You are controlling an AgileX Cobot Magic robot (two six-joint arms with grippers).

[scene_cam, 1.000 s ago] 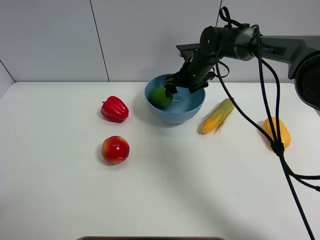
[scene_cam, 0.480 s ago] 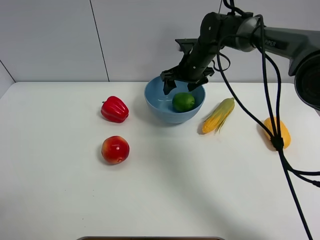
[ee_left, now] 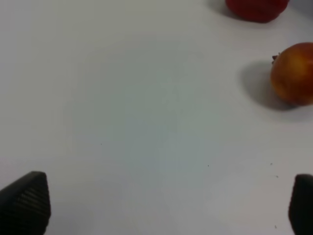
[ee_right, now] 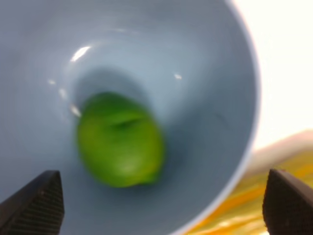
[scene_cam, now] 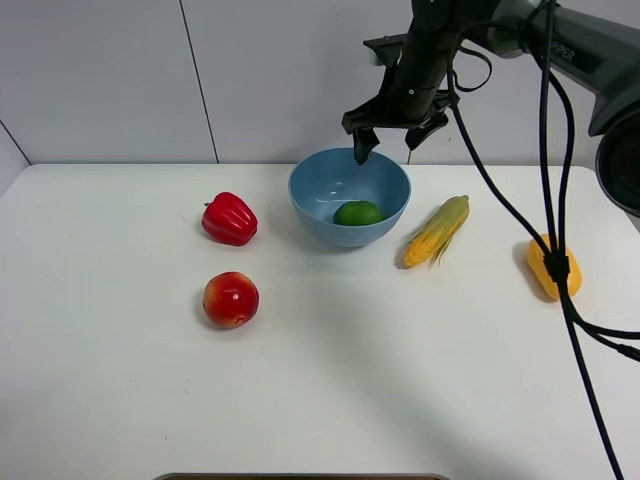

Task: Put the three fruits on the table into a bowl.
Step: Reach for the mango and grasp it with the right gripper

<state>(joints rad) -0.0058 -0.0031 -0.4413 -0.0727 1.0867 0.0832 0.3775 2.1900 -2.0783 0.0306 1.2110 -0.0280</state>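
Observation:
The green lime [scene_cam: 358, 212] lies inside the light-blue bowl [scene_cam: 312, 195]; the right wrist view shows the lime [ee_right: 120, 140] on the bowl's floor [ee_right: 205, 122]. My right gripper [scene_cam: 388, 145] is open and empty above the bowl's far rim. The red-and-yellow apple-like fruit [scene_cam: 231, 299] sits on the white table [scene_cam: 300, 400] at the left front. It also shows in the left wrist view [ee_left: 295, 73]. The yellow-orange mango [scene_cam: 554, 265] lies at the right, partly behind cables. My left gripper [ee_left: 161, 205] is open over bare table, out of the high view.
A red bell pepper [scene_cam: 229, 219] stands left of the bowl. Its edge shows in the left wrist view [ee_left: 257, 9]. A corn cob with green husk [scene_cam: 437, 230] lies right of the bowl. Black cables [scene_cam: 560, 290] hang across the right side.
My right gripper let go of the lime into the bowl and rose up and back, now open above the far rim. The lime rolled to the bowl's floor.

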